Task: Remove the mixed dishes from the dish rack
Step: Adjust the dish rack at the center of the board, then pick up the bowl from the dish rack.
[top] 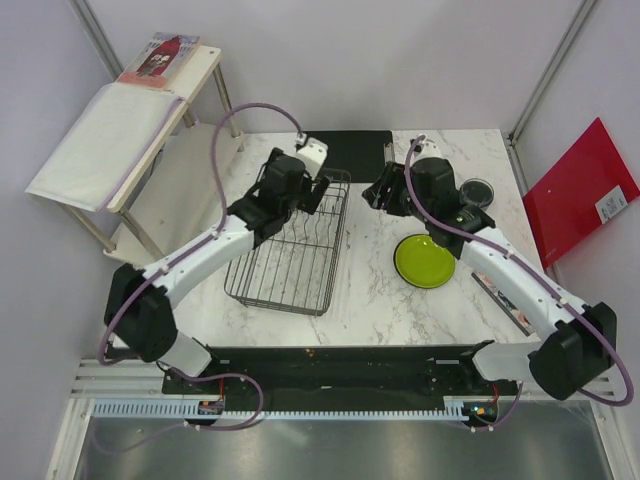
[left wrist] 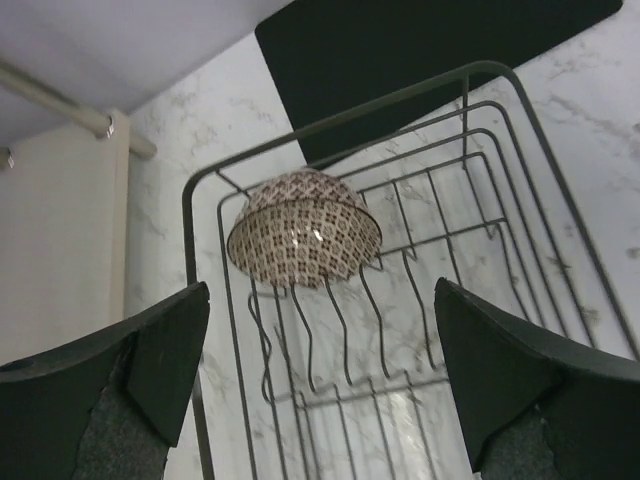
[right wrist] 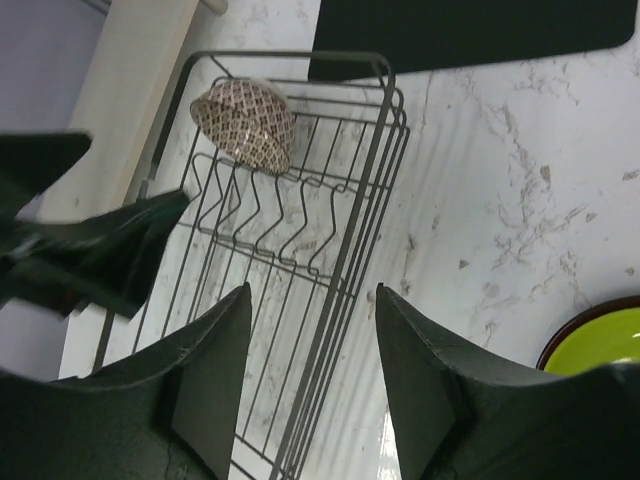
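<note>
**Arms:** the left arm (top: 205, 252) had white link shells and black joint housings. The right arm (top: 510, 265) was of the same build.

**Cabling:** a lilac cable (top: 222, 130) was routed along each arm.

**Mounting:** both bases were bolted to a black plate (top: 330, 362) at six o'clock in the overhead view, with small lit circuit boards (top: 209, 406) beneath it.

**End fittings:** the left gripper (left wrist: 320, 290) carried dark, wedge-shaped fingers (left wrist: 160, 360) with coarse grey material at the roots. The right gripper (right wrist: 312, 292) had fingers of the same dark wedge shape.

Ahead of me a black clipboard (top: 360, 147) lies flat at the far edge of the white marble table (top: 380, 300), a red folder (top: 580, 190) leans on my right, and a magazine (top: 160, 57) tops the side shelf (top: 203, 75) on my left.
</note>
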You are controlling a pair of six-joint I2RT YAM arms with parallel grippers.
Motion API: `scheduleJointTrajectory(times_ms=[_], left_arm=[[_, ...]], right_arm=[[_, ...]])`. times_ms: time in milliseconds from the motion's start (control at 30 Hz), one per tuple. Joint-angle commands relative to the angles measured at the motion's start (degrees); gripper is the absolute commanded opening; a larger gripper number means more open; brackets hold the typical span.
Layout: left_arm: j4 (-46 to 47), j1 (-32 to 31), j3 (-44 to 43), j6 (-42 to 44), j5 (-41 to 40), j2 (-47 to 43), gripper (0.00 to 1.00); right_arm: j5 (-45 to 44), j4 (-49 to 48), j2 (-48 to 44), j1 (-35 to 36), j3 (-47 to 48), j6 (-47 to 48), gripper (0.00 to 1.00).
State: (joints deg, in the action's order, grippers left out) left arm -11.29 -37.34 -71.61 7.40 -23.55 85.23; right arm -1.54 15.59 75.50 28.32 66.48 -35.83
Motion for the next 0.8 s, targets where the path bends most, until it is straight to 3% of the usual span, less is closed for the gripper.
scheduleJointTrajectory(times_ms=[0, 167, 267, 367, 400, 467, 533, 600, 767], left_arm=[[16.4, 1.5, 3.9, 23.6, 5.5, 5.4, 1.00], [19.6, 7.8, 3.5, 18.5, 13.2, 9.6, 0.98], [22.4, 8.2, 5.2, 13.5, 9.5, 8.4, 0.98], [25.8, 8.2, 9.0, 1.5, 3.9, 2.5, 0.98], [25.1, 8.2, 9.6, -6.3, 1.1, -1.1, 0.98], [19.6, 8.2, 10.1, -18.7, -1.7, -4.3, 0.96], [9.8, 8.2, 9.3, -24.2, -5.1, -8.3, 0.89], [3.4, 8.2, 9.2, -32.3, -8.1, -11.0, 0.89], [-10.7, 8.2, 10.6, -40.8, -6.6, -19.3, 0.99]], right_arm=[[4.0, -0.6, -4.8, 0.9, -7.0, -0.2, 0.59], [2.6, -0.3, -9.1, 1.0, -11.4, 3.6, 0.59], [1.9, -0.2, -8.8, 1.0, -11.6, 6.8, 0.59], [-0.4, -1.1, -6.6, 1.0, -10.5, 8.1, 0.60], [-1.0, -1.5, -4.7, 1.1, -9.6, 8.8, 0.59], [-2.8, -3.8, -2.1, 2.0, -8.6, 9.2, 0.59], [-4.9, -5.0, 3.2, 3.8, -5.1, 11.2, 0.59], [-11.4, -5.5, 10.2, 8.1, -0.2, 14.0, 0.58], [-17.9, -10.3, 22.0, 13.1, 8.1, 25.6, 0.59]])
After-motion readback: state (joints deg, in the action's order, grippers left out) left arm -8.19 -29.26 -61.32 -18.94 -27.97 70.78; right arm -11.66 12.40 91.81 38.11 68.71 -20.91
